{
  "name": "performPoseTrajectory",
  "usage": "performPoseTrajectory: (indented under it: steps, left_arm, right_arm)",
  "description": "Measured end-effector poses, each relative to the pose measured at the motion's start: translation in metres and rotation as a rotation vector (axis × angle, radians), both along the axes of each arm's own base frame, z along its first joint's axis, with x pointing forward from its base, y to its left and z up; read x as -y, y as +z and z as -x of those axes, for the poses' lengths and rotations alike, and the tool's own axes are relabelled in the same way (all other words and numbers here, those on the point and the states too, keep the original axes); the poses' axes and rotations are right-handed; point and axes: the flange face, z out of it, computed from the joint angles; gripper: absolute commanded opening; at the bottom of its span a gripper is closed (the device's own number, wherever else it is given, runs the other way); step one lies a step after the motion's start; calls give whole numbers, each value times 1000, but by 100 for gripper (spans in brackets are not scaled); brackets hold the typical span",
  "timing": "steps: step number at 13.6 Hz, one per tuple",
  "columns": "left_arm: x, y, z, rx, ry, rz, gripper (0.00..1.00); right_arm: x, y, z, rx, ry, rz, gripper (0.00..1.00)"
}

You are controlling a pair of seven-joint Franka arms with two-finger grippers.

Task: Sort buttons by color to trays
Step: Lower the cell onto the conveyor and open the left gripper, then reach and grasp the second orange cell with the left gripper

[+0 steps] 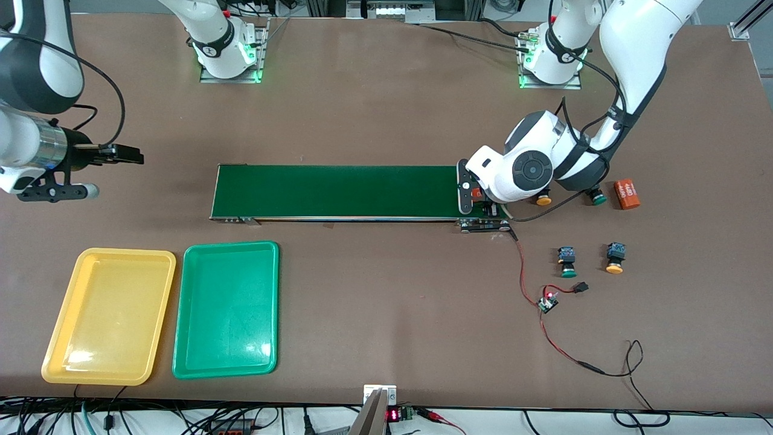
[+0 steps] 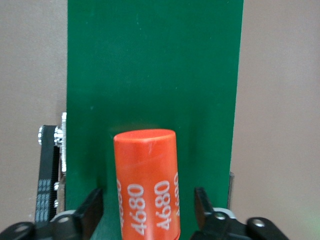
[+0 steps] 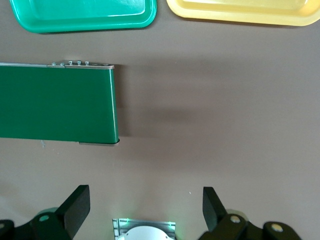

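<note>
The left gripper (image 2: 148,212) sits low over the conveyor belt (image 1: 338,191) at its end toward the left arm's end of the desk (image 1: 386,103). Its fingers (image 2: 90,210) stand apart on either side of an orange "4680" cylinder (image 2: 147,187) lying on the belt, seemingly just let go.

None of the four buttons is sorted: a yellow-capped button (image 1: 544,199) and a green-capped button (image 1: 597,196) lie just beside the left arm, near a second orange cylinder (image 1: 627,194). Another green button (image 1: 567,261) and another yellow button (image 1: 615,258) lie nearer the front camera.

The yellow tray (image 1: 109,314) and green tray (image 1: 228,308) sit empty near the corner toward the right arm's end. The right gripper (image 3: 142,207) waits over bare desk, fingers wide apart.

Next, the left gripper likely lifts clear and goes for a button.
</note>
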Motion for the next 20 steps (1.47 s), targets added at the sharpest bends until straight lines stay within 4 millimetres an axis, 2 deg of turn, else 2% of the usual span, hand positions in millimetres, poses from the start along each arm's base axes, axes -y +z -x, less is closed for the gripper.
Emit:
performPoseTrajectory:
  steps: [2, 3, 5, 7, 9, 12, 14, 15, 17, 19, 20]
  left_arm:
    - [-4, 17, -4, 9, 4, -17, 100]
    - [-8, 32, -7, 5, 14, -42, 100]
    - [-24, 77, -18, 3, 95, -114, 100]
    - [-57, 126, -38, 22, 236, -165, 100]
    - [-91, 159, -59, 50, 395, -181, 100]
    - [-113, 187, -73, 73, 685, -277, 100]
    - [-129, 220, -85, 98, 781, -292, 100]
    - [-149, 233, -94, 112, 836, -286, 100]
    - [-216, 242, -112, 121, 984, -281, 100]
    - [-283, 228, -112, 42, 1143, -268, 100]
    - [-307, 216, -104, -3, 1209, -277, 100]
  right_arm:
    - [-7, -9, 7, 17, 4, 1, 100]
    - [-8, -14, 14, 28, 2, 0, 100]
    - [-8, -25, 34, 58, 0, -5, 100]
    - [-9, -37, 54, 81, -1, -9, 100]
    - [-10, -46, 69, 98, -13, -10, 100]
    - [-20, -48, 72, 118, -44, 1, 100]
    - [-48, -46, 67, 160, -75, 17, 100]
    - [-65, -46, 64, 190, -92, 23, 100]
    - [-94, -51, 57, 244, -115, 28, 100]
    - [-122, -60, 53, 279, -111, 25, 100]
    - [-136, -64, 52, 292, -107, 24, 100]
